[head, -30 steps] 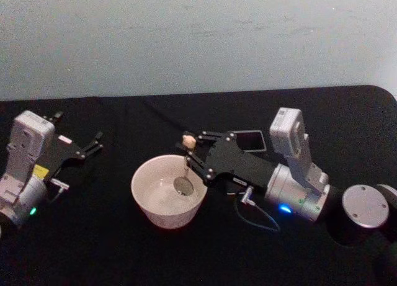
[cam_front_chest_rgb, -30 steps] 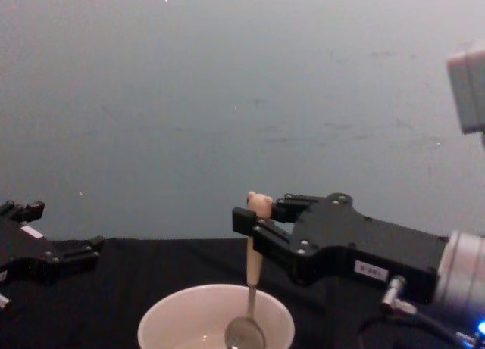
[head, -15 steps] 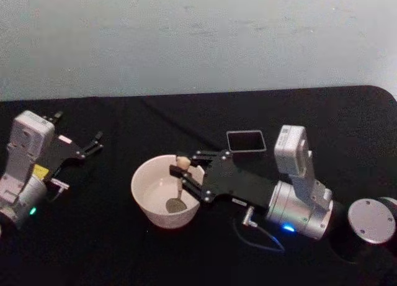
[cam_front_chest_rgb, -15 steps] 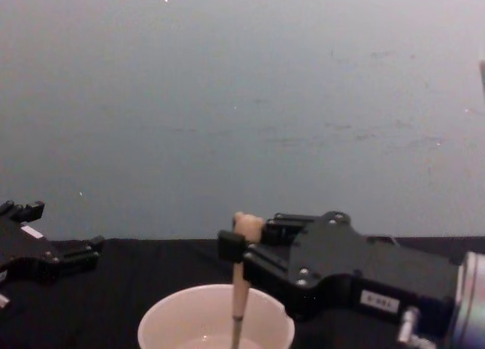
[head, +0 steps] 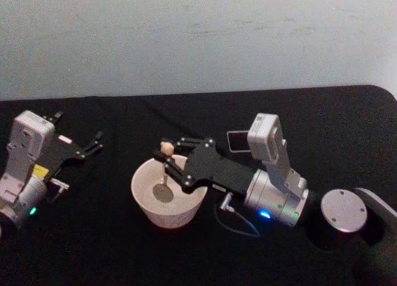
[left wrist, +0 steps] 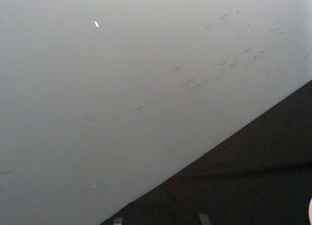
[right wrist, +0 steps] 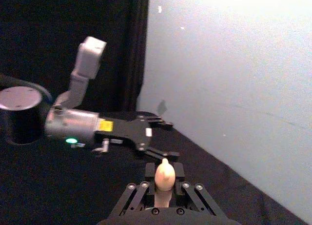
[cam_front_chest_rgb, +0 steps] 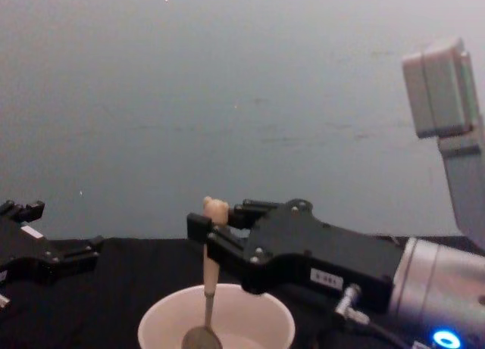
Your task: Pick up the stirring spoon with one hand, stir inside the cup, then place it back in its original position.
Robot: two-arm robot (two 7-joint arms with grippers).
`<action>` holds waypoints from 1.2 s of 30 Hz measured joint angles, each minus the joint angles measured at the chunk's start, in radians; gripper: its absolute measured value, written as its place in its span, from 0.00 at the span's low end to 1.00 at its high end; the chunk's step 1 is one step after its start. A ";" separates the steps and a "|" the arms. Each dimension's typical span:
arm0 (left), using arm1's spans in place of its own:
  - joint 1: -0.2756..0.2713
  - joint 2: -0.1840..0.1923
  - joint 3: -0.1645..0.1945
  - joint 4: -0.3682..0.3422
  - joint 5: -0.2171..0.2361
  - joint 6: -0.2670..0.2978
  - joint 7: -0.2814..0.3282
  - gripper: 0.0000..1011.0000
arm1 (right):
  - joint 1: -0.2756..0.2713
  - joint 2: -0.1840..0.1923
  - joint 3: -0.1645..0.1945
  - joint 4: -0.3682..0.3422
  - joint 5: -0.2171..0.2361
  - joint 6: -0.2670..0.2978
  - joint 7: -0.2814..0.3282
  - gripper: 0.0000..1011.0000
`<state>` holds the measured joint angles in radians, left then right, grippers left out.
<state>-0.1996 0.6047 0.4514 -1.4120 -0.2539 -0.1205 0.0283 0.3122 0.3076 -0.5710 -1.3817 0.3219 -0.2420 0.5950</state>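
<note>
**Supervisor:** Well, what is the position at this station?

**Inspector:** The right gripper is clamped on the slim beige-handled stirring spoon, just below its tiny bear head. The spoon hangs close to upright, with its small shiny metal bowl down inside the wide cream-white round cup. I cannot tell whether the bowl touches the cup floor. The left gripper is parked well apart at the robot's left, fingers spread and empty.

**Supervisor:** Hazards?

**Inspector:** Three, in my judgement. First, the grip sits very high on a thin handle. Side load from the cup wall during a stir could swing the spoon between the pads or work it loose. Second, the cup stands free on the black cloth-covered table. A wide or hard sweep against its wall could slide or tip it. The gripper body reaches over the far-right rim, so a downward drift risks contact there.

**Supervisor:** And the third?

**Inspector:** The return. The dark grey square-sided holder sits behind the right arm, partly hidden by it. If that is the spoon's place, a tilted spoon may catch its edge. A release from too high could drop the spoon onto the cloth.
</note>
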 joint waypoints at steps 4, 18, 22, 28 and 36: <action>0.000 0.000 0.000 0.000 0.000 0.000 0.000 0.99 | 0.014 -0.014 0.007 0.027 -0.011 -0.002 -0.016 0.21; 0.000 0.000 0.000 0.000 0.000 0.000 0.000 0.99 | 0.017 -0.017 0.033 0.045 -0.027 -0.004 -0.026 0.21; 0.000 0.000 0.000 0.000 0.000 0.000 0.000 0.99 | 0.015 -0.013 0.041 0.043 -0.027 -0.004 -0.027 0.21; 0.000 0.000 0.000 0.000 0.000 0.000 0.000 0.99 | 0.000 0.007 0.053 0.026 -0.023 -0.003 -0.021 0.21; 0.000 0.000 0.000 0.000 0.000 0.000 0.000 0.99 | -0.038 0.041 0.061 -0.021 0.000 0.010 -0.001 0.21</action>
<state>-0.1995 0.6047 0.4514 -1.4120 -0.2539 -0.1205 0.0283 0.2746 0.3485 -0.5098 -1.4030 0.3217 -0.2322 0.5941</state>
